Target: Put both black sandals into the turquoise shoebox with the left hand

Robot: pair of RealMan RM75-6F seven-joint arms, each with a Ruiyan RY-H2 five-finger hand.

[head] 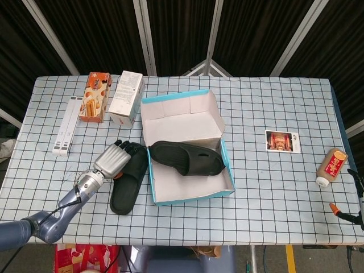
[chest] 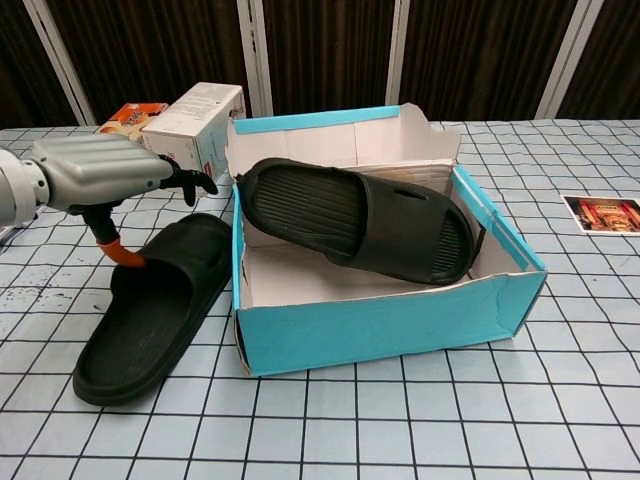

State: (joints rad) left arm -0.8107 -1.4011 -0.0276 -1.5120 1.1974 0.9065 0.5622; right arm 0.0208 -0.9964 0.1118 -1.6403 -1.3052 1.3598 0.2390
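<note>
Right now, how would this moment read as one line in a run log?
sandal one: in shoebox | sandal two: on table | left hand: over sandal two, not gripping

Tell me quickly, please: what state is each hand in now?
Left hand: open, holding nothing, just above the sandal on the table.
Right hand: open, idle.

One black sandal [chest: 360, 220] lies tilted inside my turquoise shoebox [chest: 400, 320], its heel propped on the left wall. The box sits open, lid flap upright at the back. The other black sandal [chest: 150, 315] lies flat on the desk just beside the box's left wall.
</note>
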